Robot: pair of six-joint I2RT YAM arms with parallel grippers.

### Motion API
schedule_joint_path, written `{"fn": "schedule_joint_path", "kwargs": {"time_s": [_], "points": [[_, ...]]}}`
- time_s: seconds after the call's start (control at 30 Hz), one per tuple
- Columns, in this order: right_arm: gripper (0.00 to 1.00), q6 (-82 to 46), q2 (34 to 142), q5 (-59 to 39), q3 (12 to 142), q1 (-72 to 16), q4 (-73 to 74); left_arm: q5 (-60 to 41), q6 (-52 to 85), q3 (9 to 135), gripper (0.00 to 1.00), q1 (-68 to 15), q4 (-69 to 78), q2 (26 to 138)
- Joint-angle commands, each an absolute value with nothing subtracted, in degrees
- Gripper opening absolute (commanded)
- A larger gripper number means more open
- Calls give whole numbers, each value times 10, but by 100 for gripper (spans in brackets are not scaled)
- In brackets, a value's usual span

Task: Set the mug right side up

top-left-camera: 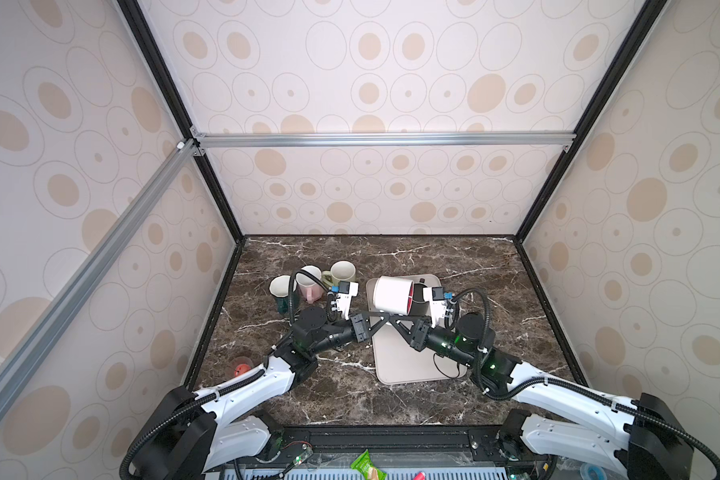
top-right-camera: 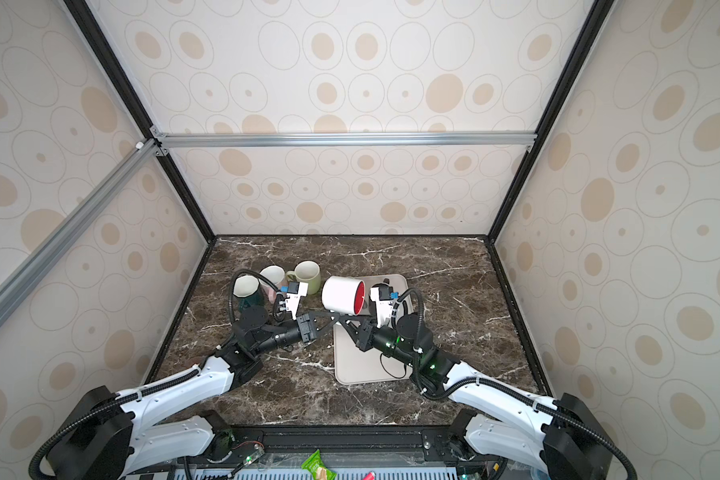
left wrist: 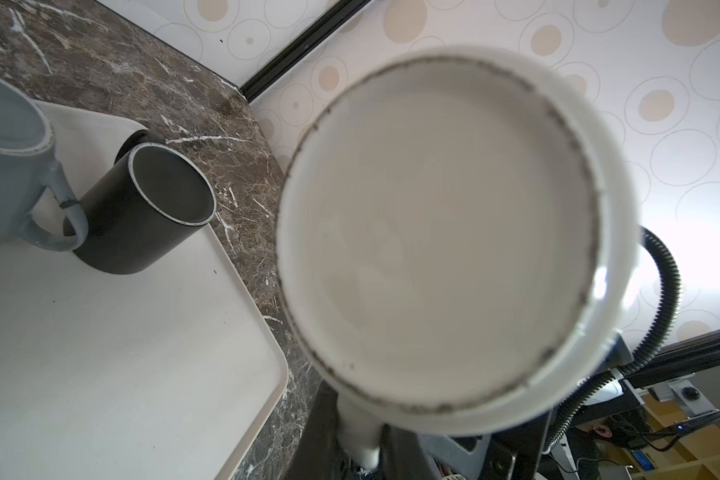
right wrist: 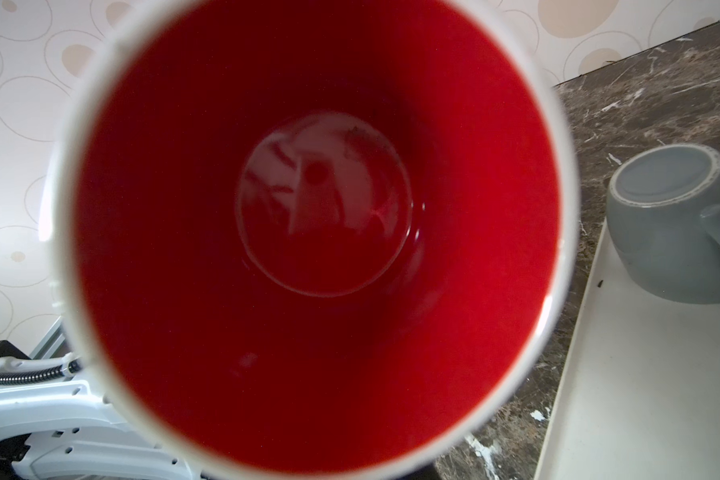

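Over the tray's (top-left-camera: pixel 400 365) far-left corner, the mug (top-left-camera: pixel 391 297), pinched by the left pincer (top-left-camera: pixel 381 319), may drop if the right pincer (top-left-camera: pixel 400 322), closure unclear, slips.

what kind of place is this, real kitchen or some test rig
Most likely a robot test booth, not a kitchen: wallpapered panels on an aluminium frame box in a marble-look tabletop, with two robot arms mounted at its front.

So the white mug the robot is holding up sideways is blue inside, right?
Not quite. The white mug held up sideways is red inside, not blue. The right wrist view looks straight into its red inside, and both top views show red at its mouth.
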State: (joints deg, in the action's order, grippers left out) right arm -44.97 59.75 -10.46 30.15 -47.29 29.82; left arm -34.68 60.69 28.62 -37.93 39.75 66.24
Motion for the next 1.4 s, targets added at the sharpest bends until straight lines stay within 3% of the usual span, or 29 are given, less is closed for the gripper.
{"fn": "schedule_joint_path", "kwargs": {"time_s": [0.0, 0.03, 0.1, 0.2, 0.5, 0.97, 1.13, 1.37], "points": [[0, -443, 593, -75, 319, -475, 337, -354, 577, 308, 0, -381, 383, 668], [0, -445, 592, -63, 314, -475, 337, -349, 575, 309, 11, -381, 378, 670], [0, -453, 585, -29, 297, -475, 343, -335, 567, 311, 53, -381, 372, 672], [0, -459, 572, 17, 280, -475, 325, -309, 559, 311, 98, -380, 370, 674], [0, -437, 516, 115, 260, -475, 215, -295, 543, 311, 98, -380, 349, 693], [0, -422, 396, 259, 323, -466, -94, -253, 428, 282, 98, -380, 264, 678], [0, -413, 397, 236, 385, -425, -189, -202, 382, 273, 98, -380, 227, 654], [0, -368, 448, 196, 476, -354, -252, -180, 369, 195, 98, -381, 340, 617]]}}
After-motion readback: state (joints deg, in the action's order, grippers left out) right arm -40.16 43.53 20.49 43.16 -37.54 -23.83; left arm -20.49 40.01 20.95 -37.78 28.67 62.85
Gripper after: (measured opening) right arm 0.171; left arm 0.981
